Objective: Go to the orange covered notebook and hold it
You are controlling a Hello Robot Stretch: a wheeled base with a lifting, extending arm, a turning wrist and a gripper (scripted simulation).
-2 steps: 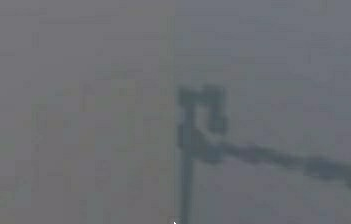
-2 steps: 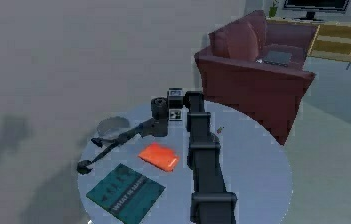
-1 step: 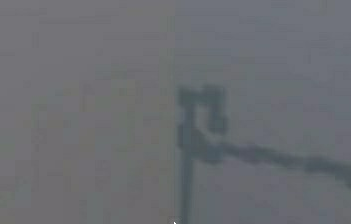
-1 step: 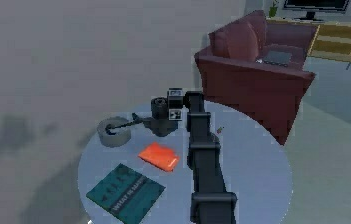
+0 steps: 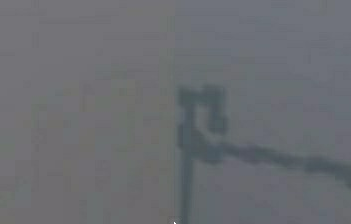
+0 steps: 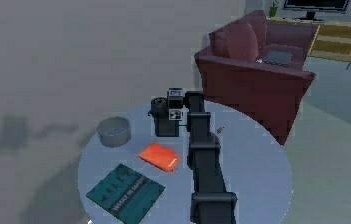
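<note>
You are facing a plain grey wall in the forward view, flat and matt, with soft shadow lying across it. In the arm side view a round table with a smooth pale blue-grey top stands on a dull grey floor. The table's near rim is cut off by the bottom edge.

The orange covered notebook is a small flat rectangle, lying slightly askew near the middle of the tabletop. It is just left of the dark square-section arm and lower in the picture than the gripper. Up and to the left of the notebook sits a low round grey bowl. Below the notebook, and apart from it, lies a larger flat teal book with pale print on its cover.

The arm runs up from the bottom edge across the table. At its far end, beside the two white marker squares, is the dark gripper. Its fingers merge with its body and with the tabletop behind, so you cannot tell how the jaws stand or whether it holds anything.

Beyond the table stands a dark red upholstered armchair with a flat grey thing on its seat, too small to identify. In the upper right corner are a pale wooden cabinet and a dark screen above it, both cut off by the frame.
</note>
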